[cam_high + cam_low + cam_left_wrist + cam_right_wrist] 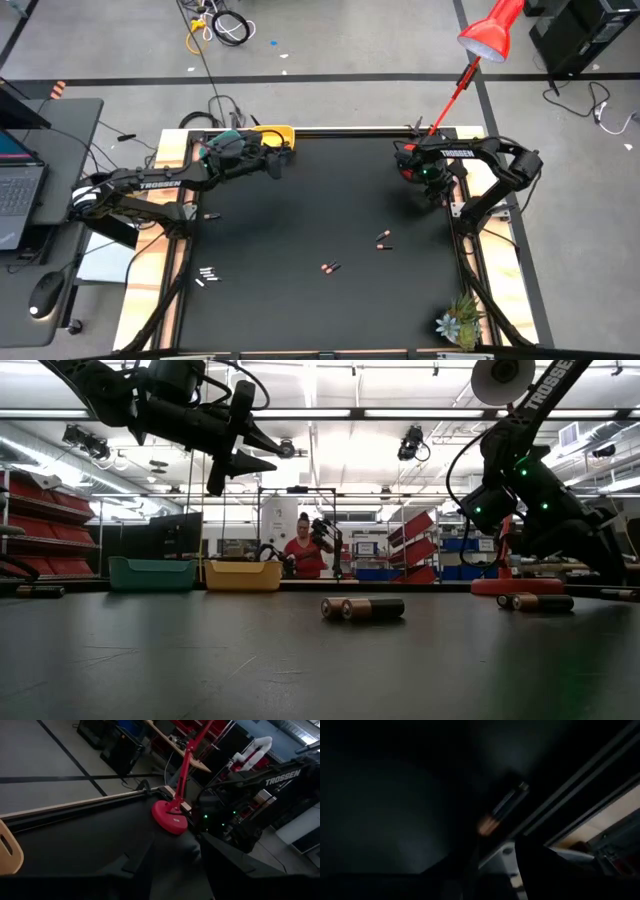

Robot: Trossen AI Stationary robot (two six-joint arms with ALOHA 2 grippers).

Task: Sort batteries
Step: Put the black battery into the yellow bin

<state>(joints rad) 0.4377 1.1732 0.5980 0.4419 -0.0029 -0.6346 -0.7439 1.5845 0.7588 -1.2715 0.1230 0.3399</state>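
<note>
The right wrist camera is looking down onto the dark table mat, and most of it is sitting in deep shadow. One battery is lying at an angle just beside the table's edge rails, dark-bodied, its copper-orange end blurring. The right gripper is showing as two dark fingers with a gap between them.

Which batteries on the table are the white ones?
The little cluster of whitish batteries near the table's front left edge; the other batteries are dark with copper ends.
</note>
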